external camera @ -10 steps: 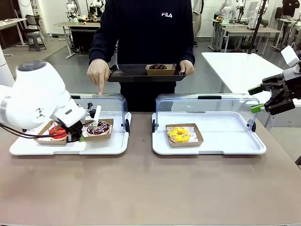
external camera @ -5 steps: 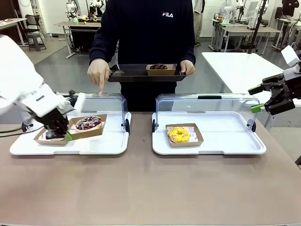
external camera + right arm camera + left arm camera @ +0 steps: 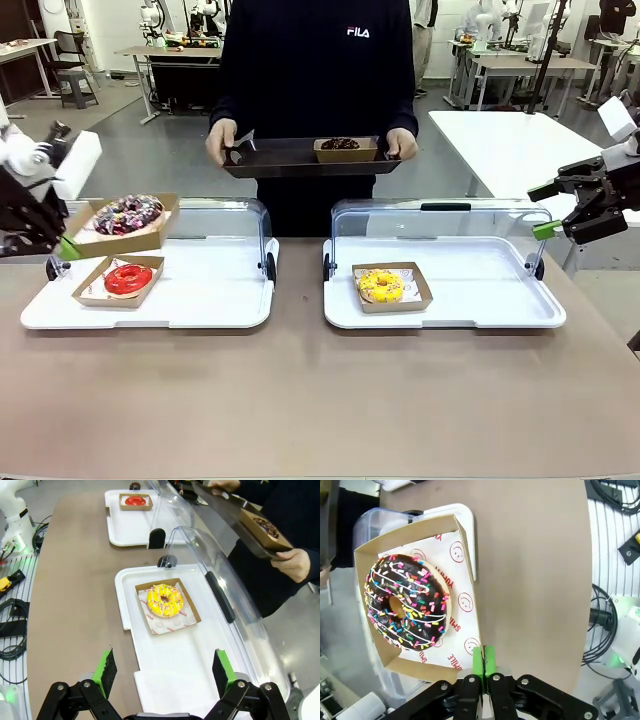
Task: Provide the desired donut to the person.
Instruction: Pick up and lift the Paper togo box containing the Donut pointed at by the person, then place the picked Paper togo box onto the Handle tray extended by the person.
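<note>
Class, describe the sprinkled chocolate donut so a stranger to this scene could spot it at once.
Find the white plastic tray on the robot's left. Above its left end the left gripper holds a brown cardboard box in the air. The chocolate donut inside has white drizzle and coloured sprinkles, unlike the plain red donut lying on that tray and the yellow donut farther right.

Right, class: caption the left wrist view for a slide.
Left pincer shut on the edge of a cardboard tray holding a chocolate sprinkle donut above the table.
</note>
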You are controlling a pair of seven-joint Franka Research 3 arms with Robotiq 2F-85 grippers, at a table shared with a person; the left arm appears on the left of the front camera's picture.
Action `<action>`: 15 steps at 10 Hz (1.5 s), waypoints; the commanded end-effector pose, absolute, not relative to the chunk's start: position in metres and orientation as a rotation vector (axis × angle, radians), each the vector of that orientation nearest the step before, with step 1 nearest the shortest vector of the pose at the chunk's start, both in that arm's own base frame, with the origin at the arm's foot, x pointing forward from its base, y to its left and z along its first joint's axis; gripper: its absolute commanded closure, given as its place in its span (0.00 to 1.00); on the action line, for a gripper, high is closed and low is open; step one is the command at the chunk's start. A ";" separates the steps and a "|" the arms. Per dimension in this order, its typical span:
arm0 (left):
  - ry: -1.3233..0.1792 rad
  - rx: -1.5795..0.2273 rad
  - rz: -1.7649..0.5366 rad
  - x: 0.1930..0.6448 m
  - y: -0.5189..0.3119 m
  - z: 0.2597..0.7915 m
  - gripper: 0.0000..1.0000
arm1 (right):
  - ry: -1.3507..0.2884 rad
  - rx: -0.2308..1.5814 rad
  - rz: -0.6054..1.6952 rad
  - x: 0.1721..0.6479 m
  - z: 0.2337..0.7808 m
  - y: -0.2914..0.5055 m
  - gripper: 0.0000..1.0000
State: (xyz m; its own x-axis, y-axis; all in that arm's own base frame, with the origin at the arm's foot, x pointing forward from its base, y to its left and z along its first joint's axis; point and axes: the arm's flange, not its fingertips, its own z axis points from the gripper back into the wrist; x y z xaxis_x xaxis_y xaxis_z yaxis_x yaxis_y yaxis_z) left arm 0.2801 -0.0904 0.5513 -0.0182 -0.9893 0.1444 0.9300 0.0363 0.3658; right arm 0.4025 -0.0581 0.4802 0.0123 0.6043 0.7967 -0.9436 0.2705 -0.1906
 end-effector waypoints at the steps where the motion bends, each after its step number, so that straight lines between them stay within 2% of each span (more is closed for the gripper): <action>1: -0.393 0.144 -1.532 0.289 -0.094 0.541 1.00 | -0.949 0.472 1.275 0.403 0.479 -0.058 0.00; 15: -0.393 0.144 -1.532 0.289 -0.094 0.541 1.00 | -0.949 0.472 1.275 0.403 0.479 -0.058 0.00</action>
